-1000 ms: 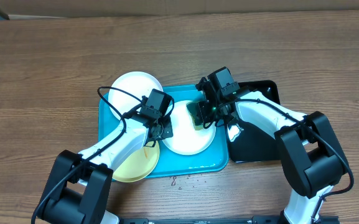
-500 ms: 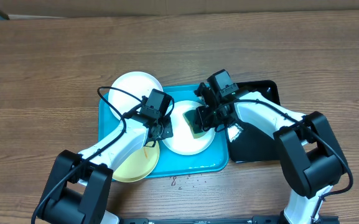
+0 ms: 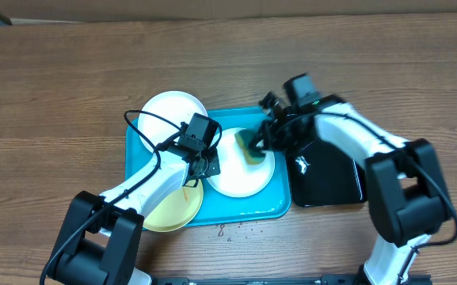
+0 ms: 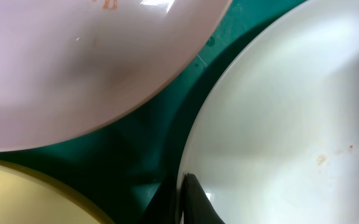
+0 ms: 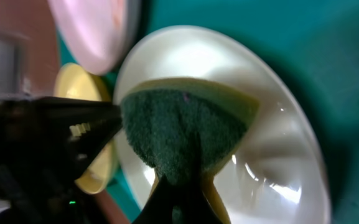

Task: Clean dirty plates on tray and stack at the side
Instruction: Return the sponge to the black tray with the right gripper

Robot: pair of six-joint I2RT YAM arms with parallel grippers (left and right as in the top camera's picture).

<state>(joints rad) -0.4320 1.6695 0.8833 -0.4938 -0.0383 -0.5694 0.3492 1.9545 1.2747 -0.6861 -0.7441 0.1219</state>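
From my remote station: at the left of the turquoise tray (image 3: 248,204), a far white plate (image 3: 169,111) overhangs the back corner and a yellow plate (image 3: 169,212) overhangs the front one, its inner edge hidden under my left arm. The left wrist view shows faint orange marks on the far plate, cut off by the top of the picture. The left gripper (image 3: 204,164) is covered from above by its own camera. Up close, only dark fingertips (image 4: 195,198) show at the bottom edge, clamped tight on the rim of the middle white plate (image 3: 236,176), which lies flat in the tray with tiny reddish specks. Just above that plate's right side is a green-and-yellow sponge (image 3: 249,147), pinched hard in the closed right gripper (image 3: 261,145). The patch of plate under the sponge I cannot see. At far right, a black tray (image 3: 331,174) is partly hidden by the right arm.
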